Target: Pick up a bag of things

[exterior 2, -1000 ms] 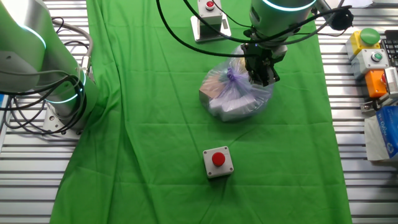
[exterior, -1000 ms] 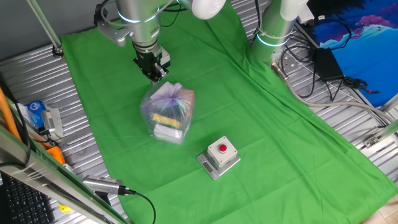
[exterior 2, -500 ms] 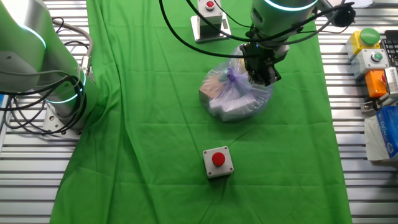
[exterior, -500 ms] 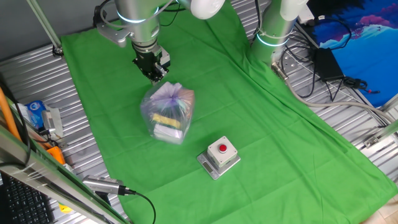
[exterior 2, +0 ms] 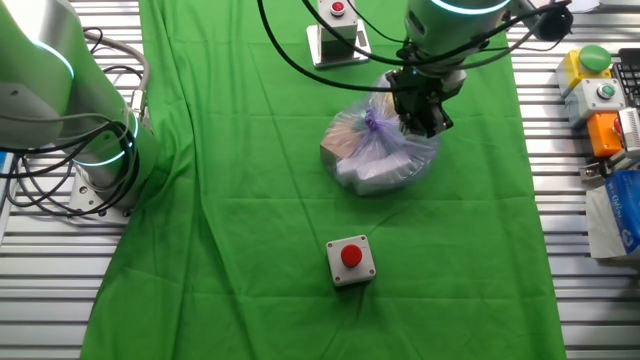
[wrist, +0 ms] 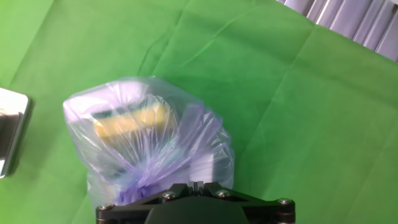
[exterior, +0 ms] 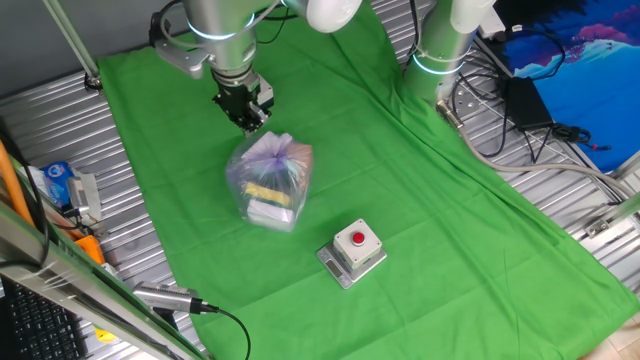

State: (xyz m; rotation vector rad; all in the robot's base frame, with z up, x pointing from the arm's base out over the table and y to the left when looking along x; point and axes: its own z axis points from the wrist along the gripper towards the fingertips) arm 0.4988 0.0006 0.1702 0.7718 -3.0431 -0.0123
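Note:
The bag of things (exterior: 268, 185) is a translucent purplish plastic bag gathered at its top, with yellow and white items inside. It rests on the green cloth, and also shows in the other fixed view (exterior 2: 372, 152) and the hand view (wrist: 143, 140). My gripper (exterior: 252, 117) hangs just above and behind the bag's top, at the far-left side. In the other fixed view the gripper (exterior 2: 421, 120) overlaps the bag's right side, beside the gathered knot. In the hand view its fingertips (wrist: 196, 184) are pressed together with nothing visible between them.
A grey box with a red button (exterior: 352, 250) stands in front of the bag, seen also in the other fixed view (exterior 2: 350, 260). A second button box (exterior 2: 337, 30) sits beyond it. A second arm's base (exterior: 440, 50) and cables stand at the cloth's edge. Coloured button boxes (exterior 2: 598, 85) line one side.
My gripper has not moved. The bag has not moved.

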